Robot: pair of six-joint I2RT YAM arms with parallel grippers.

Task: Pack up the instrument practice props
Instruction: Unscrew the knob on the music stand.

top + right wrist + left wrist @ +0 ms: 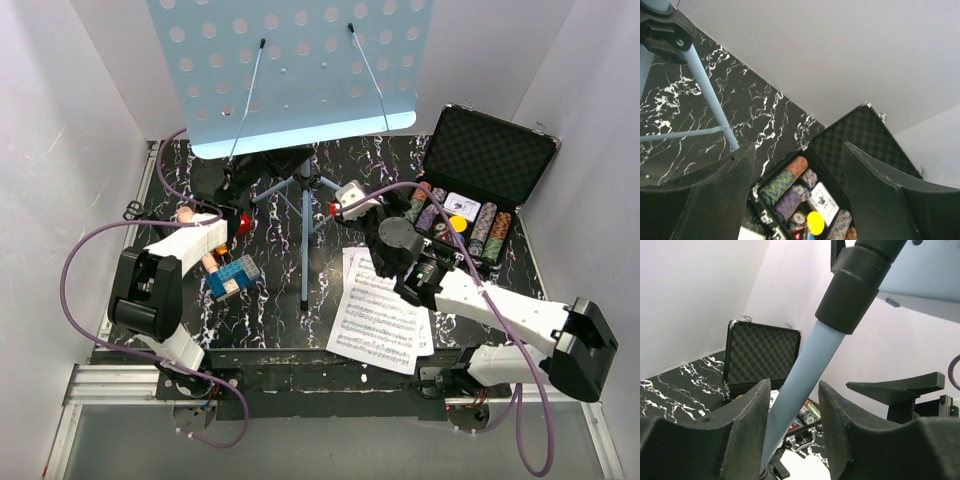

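Right now your left claw (792, 385) sits partly open around the pale-blue pole (805, 370) of the music stand (300, 80), just below the black collar (855, 285). A thin gap seems to show between the pole and each finger, so you are straddling it rather than clamping it. Your right claw (799, 150) gapes wide with nothing between its fingers. In its own view the open chip case (860, 145) lies at about 5 o'clock and one of the stand's legs (710, 100) runs off at 10 o'clock.

Seen from above, the stand is upright at 12 o'clock on the black marbled table (270, 320), with its perforated tray raised and its tripod spread. The sheet music (380, 315) lies flat in a loose pile at 5 o'clock, just beside your right arm. The chip case sits at 2 o'clock and is no part of the job. You cannot pick out the microphone for certain in these views.

By the look of it, you are at the start: nothing is packed. The stand has yet to be lowered and folded, the pages gathered, and the microphone found and stowed. Your left claw is placed to take the pole first.
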